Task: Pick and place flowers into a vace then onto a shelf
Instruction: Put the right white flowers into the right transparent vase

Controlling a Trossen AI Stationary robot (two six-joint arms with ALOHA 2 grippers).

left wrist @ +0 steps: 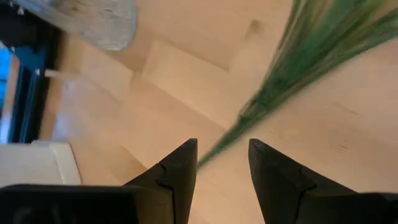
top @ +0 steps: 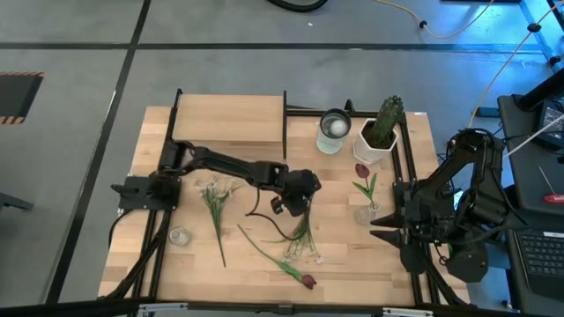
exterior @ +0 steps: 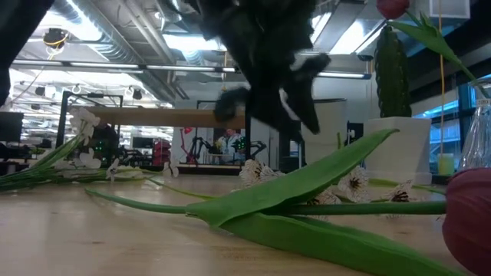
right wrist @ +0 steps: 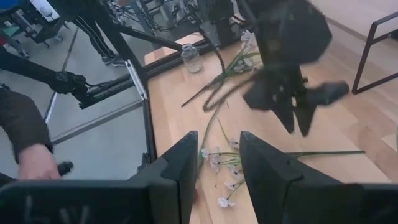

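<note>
1. The left tool (top: 300, 210) hangs over the middle of the surface (top: 247, 264), fingers narrowly apart and holding nothing; a green stem (left wrist: 273, 87) lies just ahead of its tips.
2. The right tool (right wrist: 214, 168) waits at the surface's right edge, narrowly parted, empty.
3. Loose flowers (top: 295, 246) lie near the front edge; the shelf (top: 229, 119) stands at the back-left corner.

I see green stems (top: 214, 216) with white blossoms (top: 310, 250), a dark red tulip (top: 307, 282), a pale wood shelf (top: 229, 119), a green cactus (top: 387, 120) in a white pot (top: 367, 150)
</note>
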